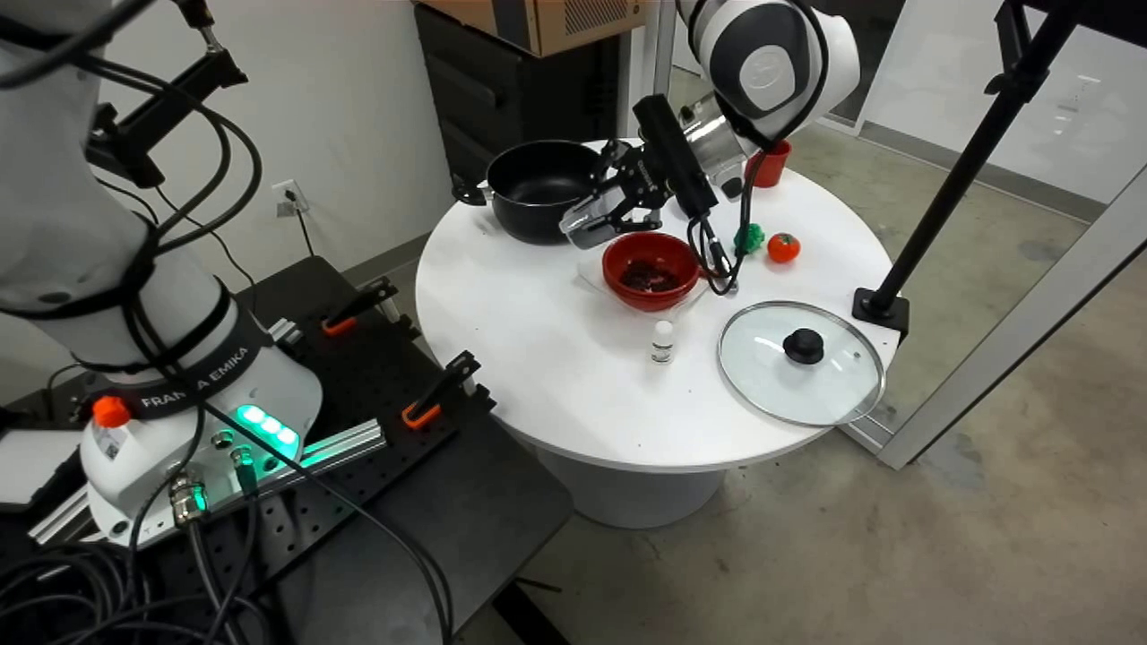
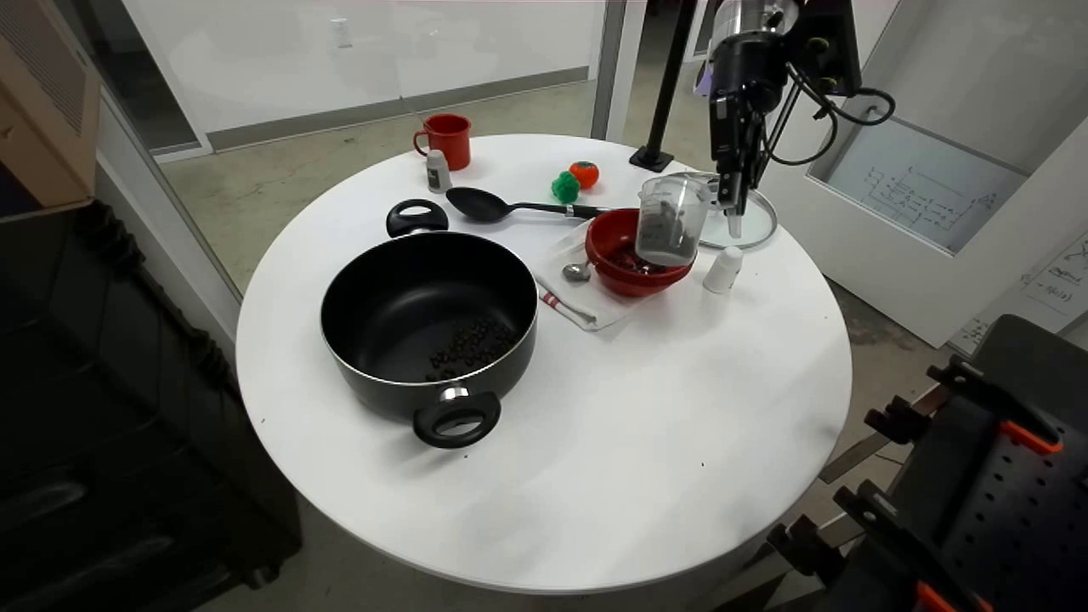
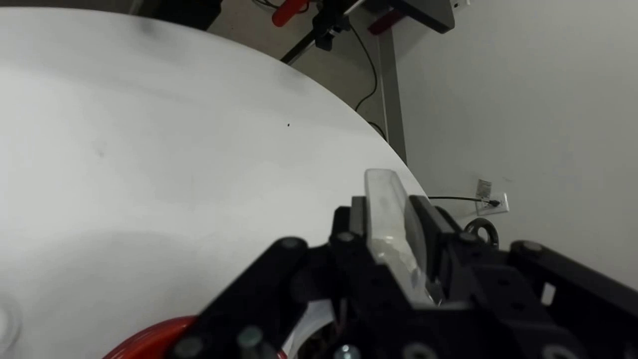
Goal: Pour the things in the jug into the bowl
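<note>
1. Red bowl point(image 2: 622, 282) nearby, right of centre in both exterior views: grips jug point(image 2: 671, 223) by handle point(image 3: 386, 199) with clenched fingers point(image 3: 432, 219).
2. Shows dark bits point(image 1: 650, 278) in bowl, seemingly in jug too.
3. Likely leaves emptying to do.

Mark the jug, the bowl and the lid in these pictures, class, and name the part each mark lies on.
Jug point(image 2: 671, 223): in an exterior view, on its see-through side.
Bowl point(image 1: 652, 302): in an exterior view, on its red outer wall.
Lid point(image 1: 803, 347): in an exterior view, on its black knob.
</note>
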Controlling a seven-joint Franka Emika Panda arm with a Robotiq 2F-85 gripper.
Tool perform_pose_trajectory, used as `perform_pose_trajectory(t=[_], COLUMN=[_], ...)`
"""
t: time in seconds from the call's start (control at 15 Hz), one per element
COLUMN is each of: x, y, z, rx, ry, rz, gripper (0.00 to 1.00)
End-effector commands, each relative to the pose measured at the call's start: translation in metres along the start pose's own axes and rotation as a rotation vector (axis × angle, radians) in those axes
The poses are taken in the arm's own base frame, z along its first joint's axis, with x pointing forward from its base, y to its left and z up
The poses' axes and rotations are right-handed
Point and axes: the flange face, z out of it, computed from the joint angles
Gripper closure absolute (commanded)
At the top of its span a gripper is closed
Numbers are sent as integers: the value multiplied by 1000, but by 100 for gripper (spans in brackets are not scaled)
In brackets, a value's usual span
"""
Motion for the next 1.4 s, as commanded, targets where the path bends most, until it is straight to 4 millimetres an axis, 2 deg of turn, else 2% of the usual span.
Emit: perform_pose_trajectory(t=[0.0, 0.2, 0.53, 0.87, 1.07, 1.33], x=[0, 10, 23, 26, 22, 23], y=[1, 3, 9, 22, 34, 53], z=[-1, 19, 27, -2, -19, -18], rx=[-2, -3, 28, 89, 183, 351], ry=[-1, -54, -56, -40, -95, -212], rz=[0, 17, 39, 67, 51, 26], gripper=[94, 94, 94, 94, 94, 94])
